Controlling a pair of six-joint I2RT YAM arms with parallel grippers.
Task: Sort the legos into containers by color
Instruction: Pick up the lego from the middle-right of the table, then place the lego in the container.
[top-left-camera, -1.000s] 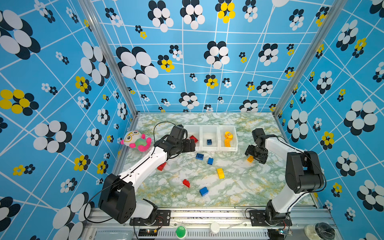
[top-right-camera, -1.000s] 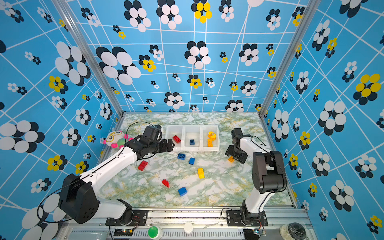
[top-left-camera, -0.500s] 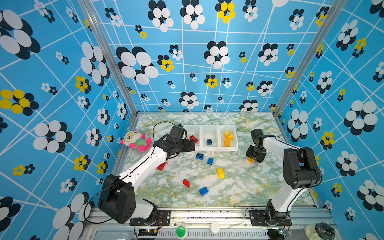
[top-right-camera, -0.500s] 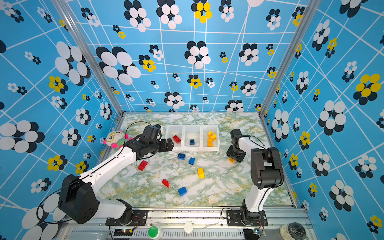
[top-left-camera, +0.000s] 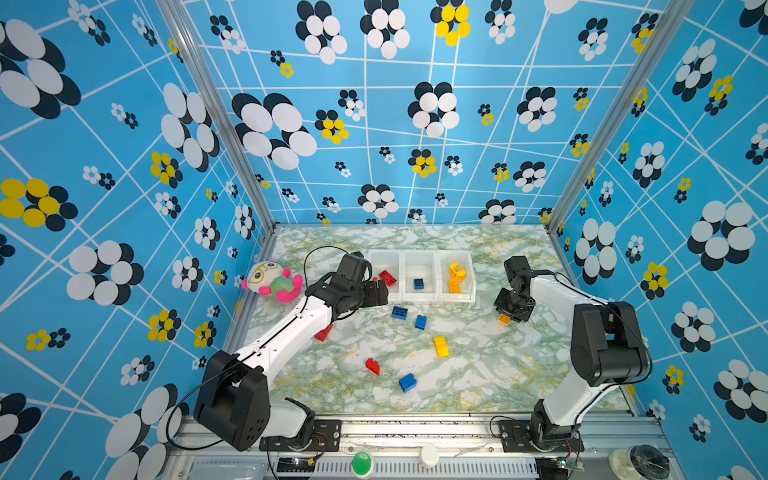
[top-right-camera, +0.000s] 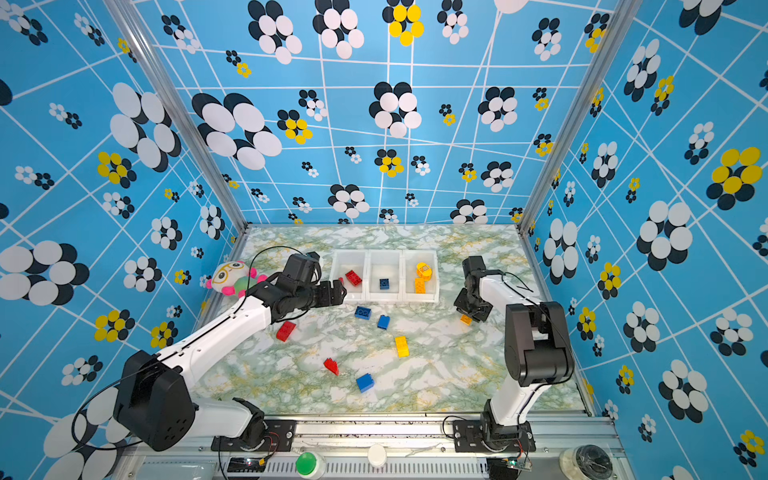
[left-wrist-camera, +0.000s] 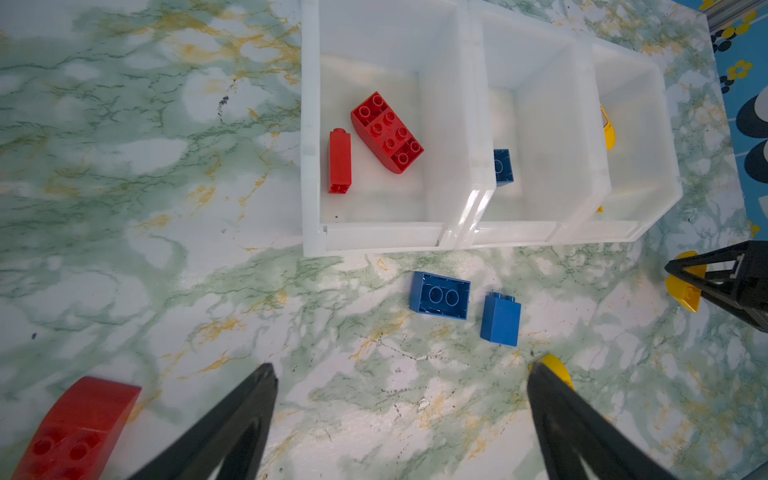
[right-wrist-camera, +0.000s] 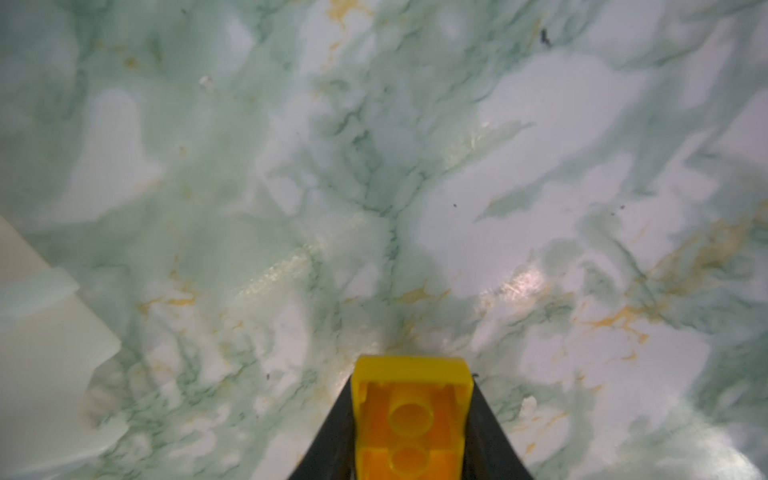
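I am pinching a small yellow brick (right-wrist-camera: 411, 419) between my right gripper (top-left-camera: 512, 316) fingers, down on the marble tabletop (top-left-camera: 478, 374) just off the right end of the container row; the right wrist view shows both black fingers pressed against its sides, hollow underside facing the camera. My left gripper (left-wrist-camera: 399, 419) is hanging spread wide and empty by the container with the red bricks (top-left-camera: 384, 270), near the left edge. To do this well, I am judging I should squeeze squarely, lift straight before swinging, and clear the rim of the container with the yellow bricks (top-left-camera: 468, 286) before letting go.
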